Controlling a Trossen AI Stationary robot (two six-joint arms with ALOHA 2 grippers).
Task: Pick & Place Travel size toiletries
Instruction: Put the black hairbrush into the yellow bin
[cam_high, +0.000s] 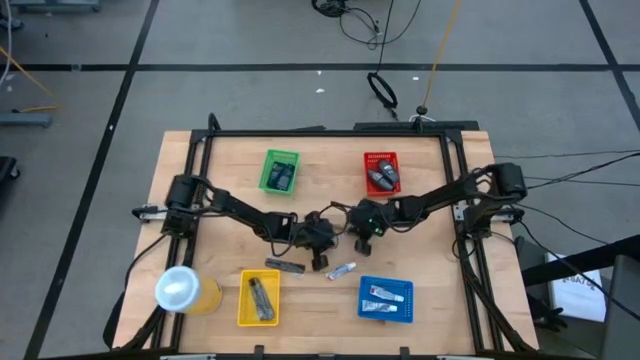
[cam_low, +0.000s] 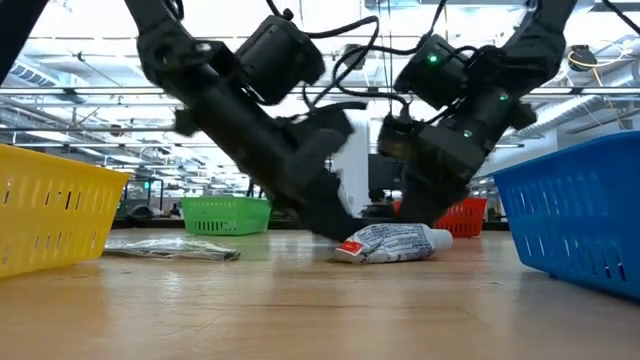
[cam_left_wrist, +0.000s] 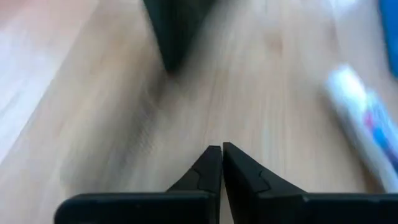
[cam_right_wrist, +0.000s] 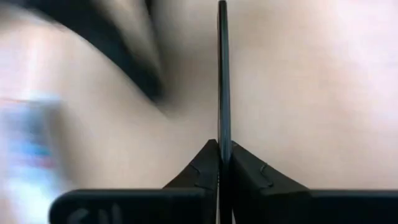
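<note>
Left end effector (cam_left_wrist: 221, 152) pinched closed and empty beside toothpaste tube (cam_high: 342, 270) on bench (cam_high: 430, 260): judged light, soft, best gripped mid-body; right end effector (cam_right_wrist: 224, 149) clamped on thin dark strip (cam_right_wrist: 222, 74).

You had a pale wood-grain bench (cam_high: 430, 240) under four baskets: green (cam_high: 280, 171) at eleven o'clock, red (cam_high: 381, 173) at one, yellow (cam_high: 258, 298) at seven, blue (cam_high: 386, 299) at five. The loose tube (cam_high: 341, 270) was white with blue marks and a white cap.
</note>
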